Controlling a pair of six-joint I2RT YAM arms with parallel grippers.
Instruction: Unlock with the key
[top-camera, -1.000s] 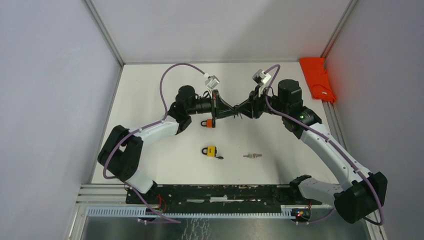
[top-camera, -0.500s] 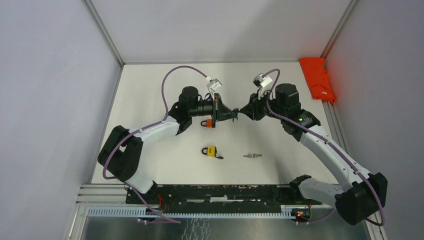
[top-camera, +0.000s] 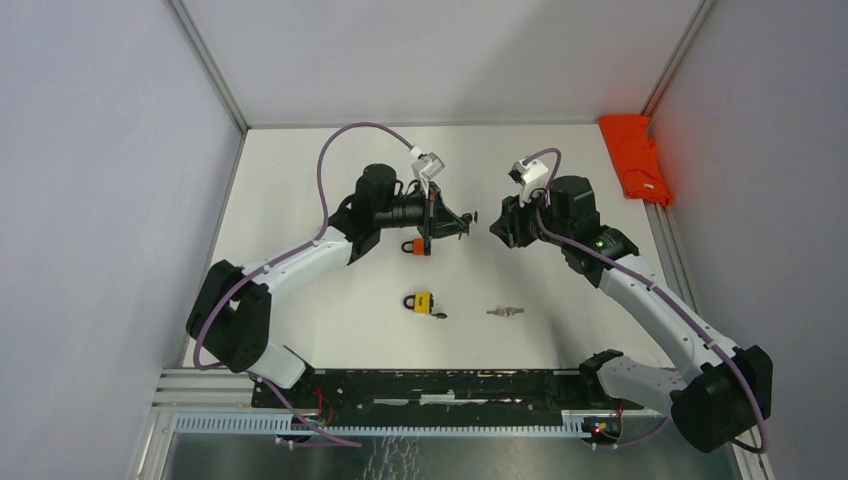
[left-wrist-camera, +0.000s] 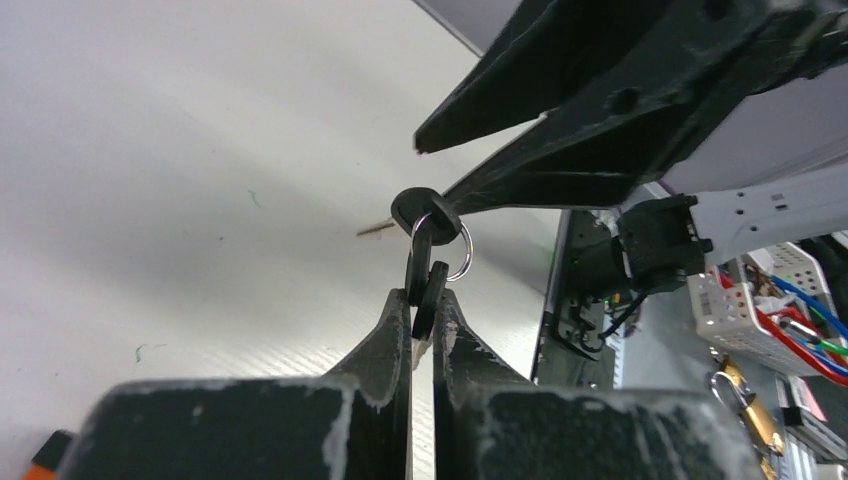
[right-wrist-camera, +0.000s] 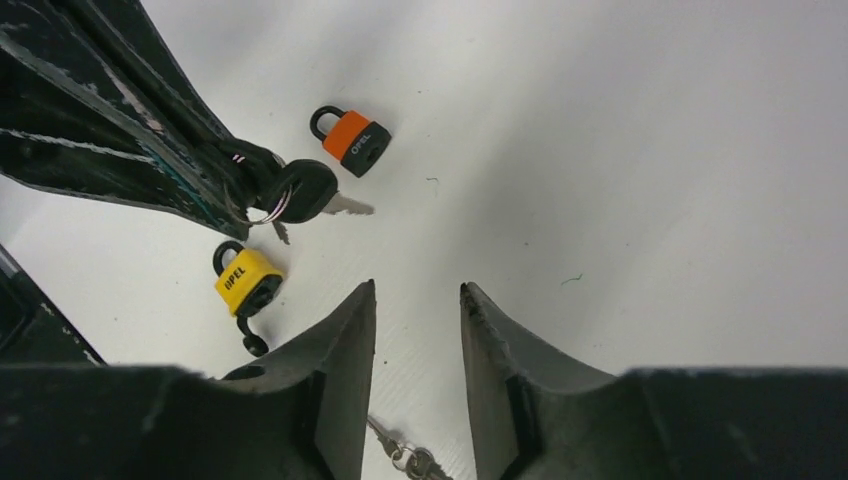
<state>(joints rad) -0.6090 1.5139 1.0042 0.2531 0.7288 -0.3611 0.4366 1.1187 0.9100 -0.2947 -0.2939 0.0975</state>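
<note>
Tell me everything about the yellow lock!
The yellow padlock lies flat on the white table, closer to its near edge than the orange padlock. Its body looks like yellow plastic with black lettering, a black keyhole end and a black shackle that seems closed. A small black keyhole cap hangs at that end. No gripper touches it.
</note>
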